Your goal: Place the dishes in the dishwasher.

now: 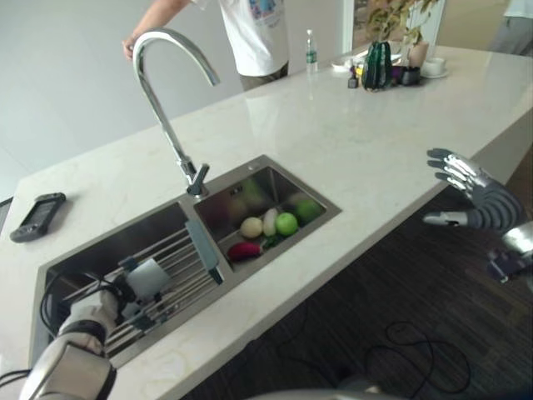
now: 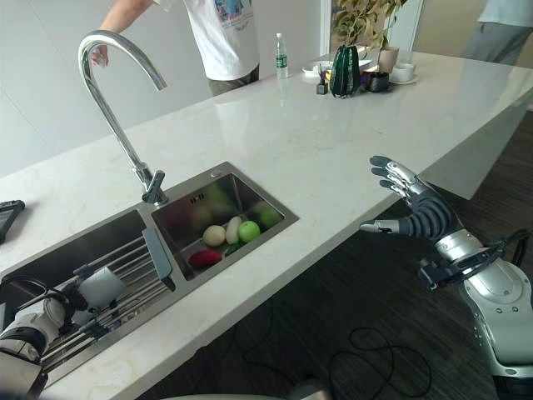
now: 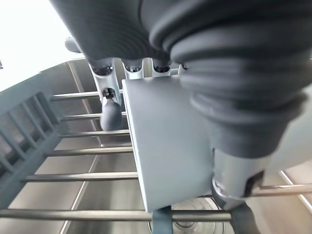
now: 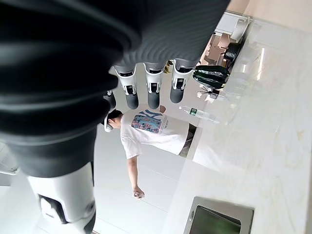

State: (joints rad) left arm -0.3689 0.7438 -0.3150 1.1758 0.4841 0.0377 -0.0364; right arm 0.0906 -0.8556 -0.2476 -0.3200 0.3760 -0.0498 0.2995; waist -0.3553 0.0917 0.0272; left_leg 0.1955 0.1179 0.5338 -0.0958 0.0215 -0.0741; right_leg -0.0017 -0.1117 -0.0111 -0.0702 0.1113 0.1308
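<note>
Nearest the robot, the left hand (image 1: pixel 143 282) is down in the near basin of the sink (image 1: pixel 325 218), on a rack (image 1: pixel 179 268) of metal rods laid across it. In the left wrist view the fingers (image 3: pixel 111 113) are curled over a flat grey plate (image 3: pixel 165 146) that sits on the rods, with the thumb on its far side, so it's closing on that plate. The sink is brushed steel with two square basins, set into a pale glossy stone bench (image 1: pixel 350 142) with faint veining. The other basin holds a pile of produce: a green apple (image 1: pixel 286 222), a pale round one (image 1: pixel 251 227) and something dark red (image 1: pixel 243 250).

A tall curved chrome tap (image 1: pixel 171 92) rises just behind the divider. A black phone (image 1: pixel 37 216) lies flat on the bench just behind the sink's left end. The right hand (image 2: pixel 412 208) hangs off the bench edge over dark floor (image 2: pixel 333 317), fingers spread, holding nothing.

At the far end there's a dark green vase (image 1: pixel 376 65), a clear bottle (image 1: pixel 311 52) and a white cup (image 1: pixel 434 66). A person (image 1: pixel 254 33) in a white T-shirt stands behind the bench against a plain white wall.
</note>
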